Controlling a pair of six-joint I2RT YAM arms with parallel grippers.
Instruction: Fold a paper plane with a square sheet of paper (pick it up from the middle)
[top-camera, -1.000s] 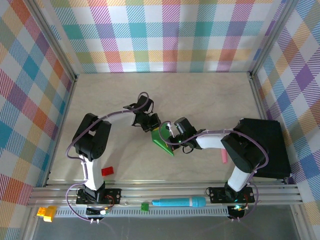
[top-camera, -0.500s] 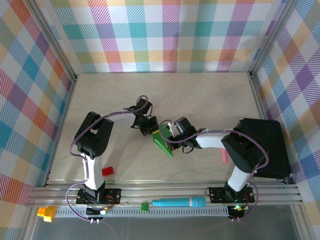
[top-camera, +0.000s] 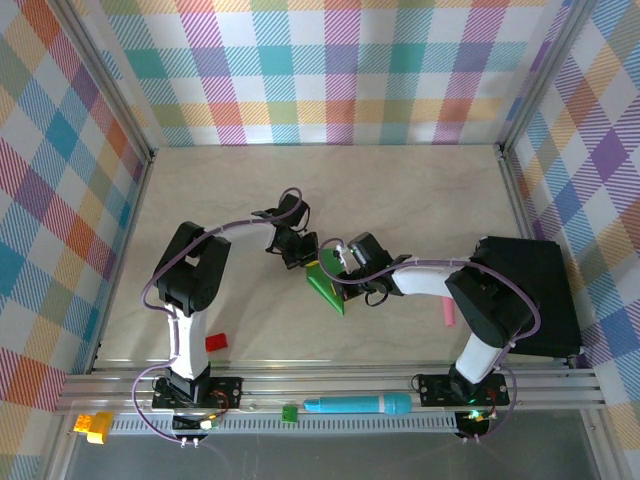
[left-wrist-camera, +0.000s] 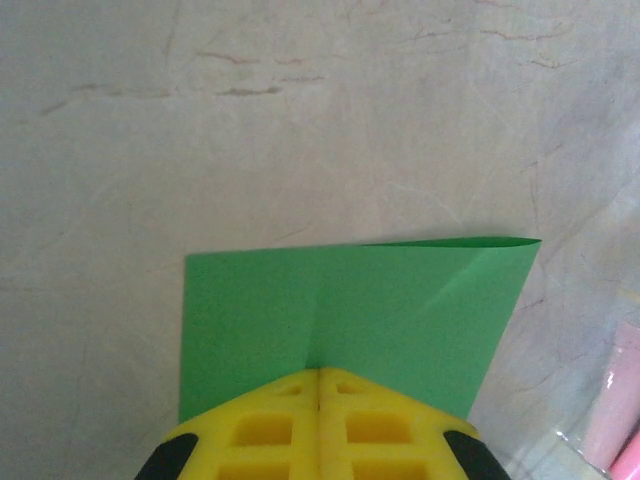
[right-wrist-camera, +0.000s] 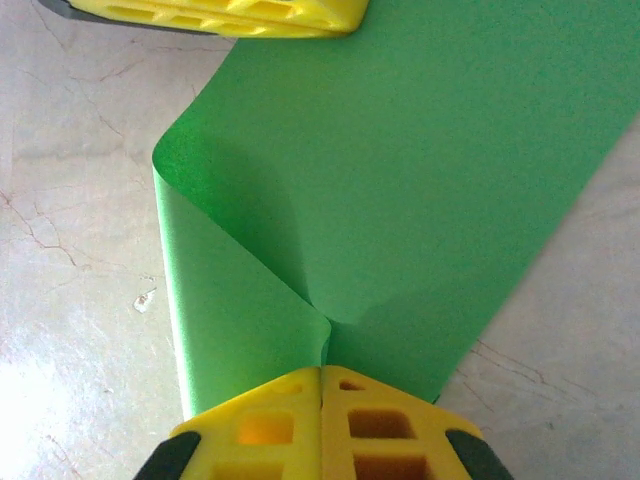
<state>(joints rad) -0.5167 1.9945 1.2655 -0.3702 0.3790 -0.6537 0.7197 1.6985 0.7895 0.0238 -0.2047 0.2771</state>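
Note:
The square sheet of paper is bright green, partly folded, and held just above the table centre between both arms. My left gripper is shut on the sheet's near edge, its yellow fingertips pressed together at a crease. My right gripper is shut on the opposite side, where a flap of the sheet curls over beside its yellow fingertips. The left gripper's fingers show at the top of the right wrist view. The paper plane is not finished yet.
A red block lies near the left arm's base. A teal marker, a small green block and a yellow piece sit on the front rail. A pink object and a black box are on the right.
The left gripper has closed onto the sheet's edge and shifted slightly right and toward the right gripper. The sheet has drawn a little narrower between them.

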